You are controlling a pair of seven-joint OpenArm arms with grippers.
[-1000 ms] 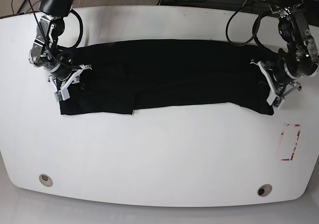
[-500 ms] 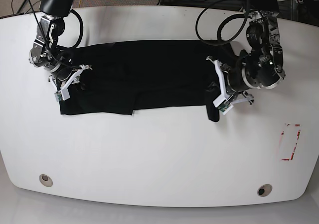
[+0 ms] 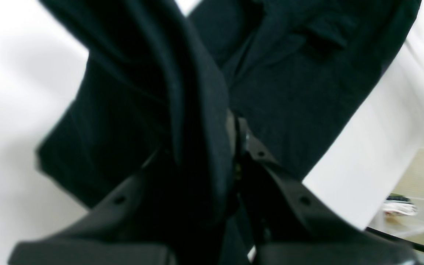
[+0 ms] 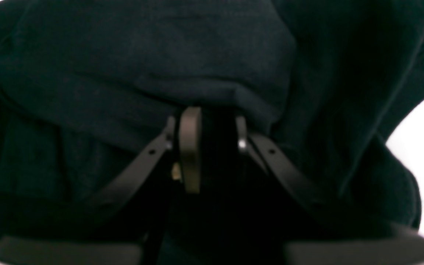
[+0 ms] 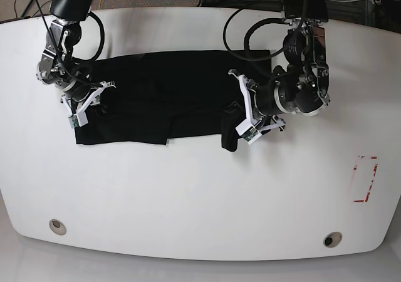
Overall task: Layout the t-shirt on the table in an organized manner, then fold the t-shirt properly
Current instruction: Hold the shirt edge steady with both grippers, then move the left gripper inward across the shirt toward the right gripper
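T-shirt (image 5: 163,100) flat on table (image 5: 200,188), edge pinched in left end effector (image 5: 241,128).

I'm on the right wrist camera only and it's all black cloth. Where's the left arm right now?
Observer: The left gripper is near one end of the shirt, with that end hanging from the gripper.
Operator: Is it actually gripping?
Observer: Yes. Its wrist view shows the jaws shut on a fold of cloth.
Operator: And where does my right gripper sit on the shirt?
Observer: The right gripper is at the opposite end, where the shirt lies flat on the table.
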